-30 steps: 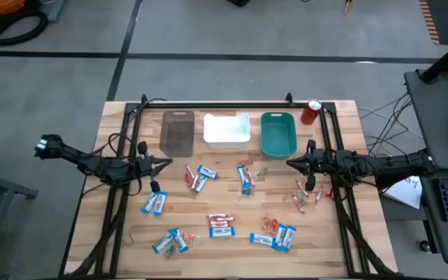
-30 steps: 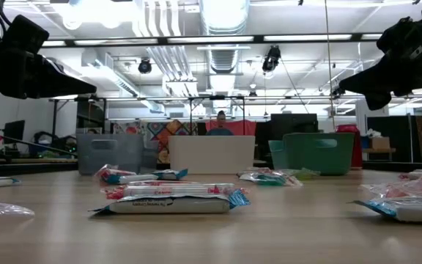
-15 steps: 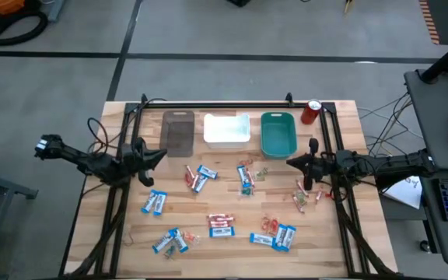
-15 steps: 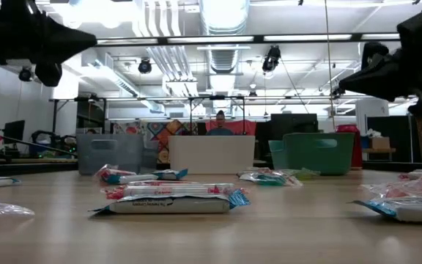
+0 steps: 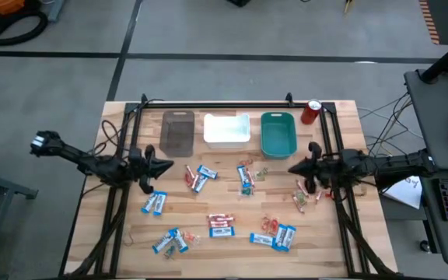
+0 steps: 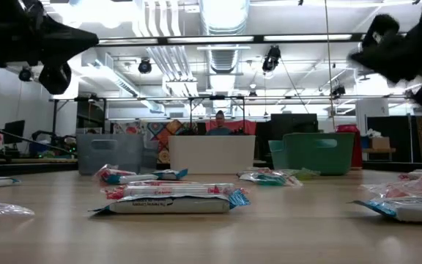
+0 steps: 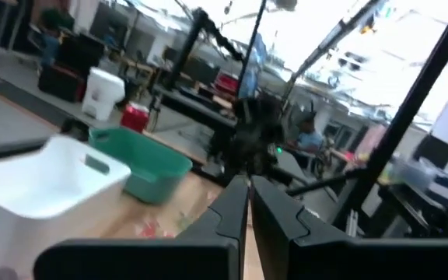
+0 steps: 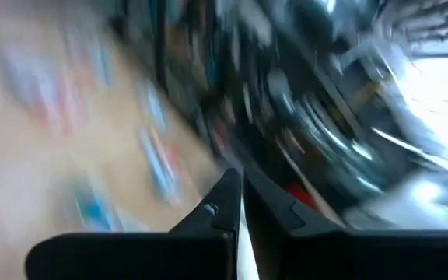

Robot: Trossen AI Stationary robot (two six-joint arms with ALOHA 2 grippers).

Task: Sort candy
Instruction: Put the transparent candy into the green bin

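The candy lies scattered over the wooden table (image 5: 92, 233): blue-and-white bars (image 5: 155, 204), red-and-white bars (image 5: 221, 221) and small orange-red twisted pieces (image 5: 269, 225); in the low view one bar (image 6: 171, 199) lies nearest. My left gripper (image 5: 169, 166) hovers above the table's left side, shut and empty, pointing level toward the right. My right gripper (image 5: 291, 168) hovers above the right side, shut and empty, pointing level toward the left. In the wrist views the left gripper (image 7: 249, 185) and the right gripper (image 8: 239, 180) have their fingers closed together.
Three bins stand in a row at the far edge: grey (image 5: 178, 132), white (image 5: 225, 131) and teal (image 5: 278, 133). A red soda can (image 5: 311, 112) stands at the far right. A black frame rail (image 5: 216, 103) runs along the far edge. A person (image 6: 220, 125) sits beyond the table.
Both grippers have rolled about their own pointing line and risen a little, each staying over its own side of the table. Both have stayed shut. The candy has not moved.
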